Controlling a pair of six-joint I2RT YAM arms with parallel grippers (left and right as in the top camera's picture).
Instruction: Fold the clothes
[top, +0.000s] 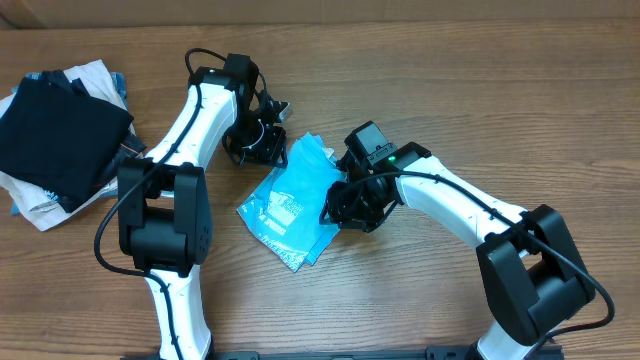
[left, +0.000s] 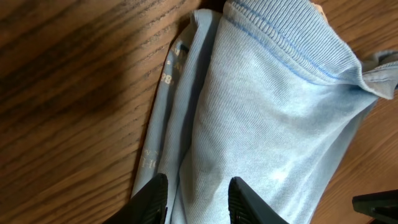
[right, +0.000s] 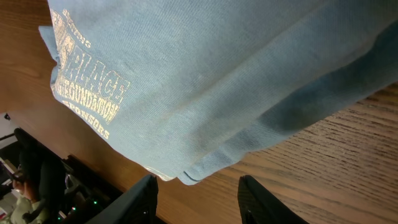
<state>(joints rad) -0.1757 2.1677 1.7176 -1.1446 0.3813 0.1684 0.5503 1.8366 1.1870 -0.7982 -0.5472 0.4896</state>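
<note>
The clothes, a sky-blue T-shirt (top: 290, 205), lie folded into a small bundle at the table's middle, pale lettering (right: 93, 93) facing up. My left gripper (top: 258, 142) hovers at the bundle's upper-left end. In the left wrist view its fingers (left: 152, 199) stand apart over the ribbed, layered cloth (left: 267, 124), and I see no fold pinched between them. My right gripper (top: 350, 205) is at the bundle's right edge. It is open (right: 198, 199), with bare wood between the fingers and the shirt's corner (right: 217, 74) just beyond the tips.
A stack of folded garments sits at the far left: a black one (top: 60, 135) on top of white ones (top: 40, 205). Wooden tabletop (top: 480, 90) surrounds the shirt. Both arm bases stand at the front edge.
</note>
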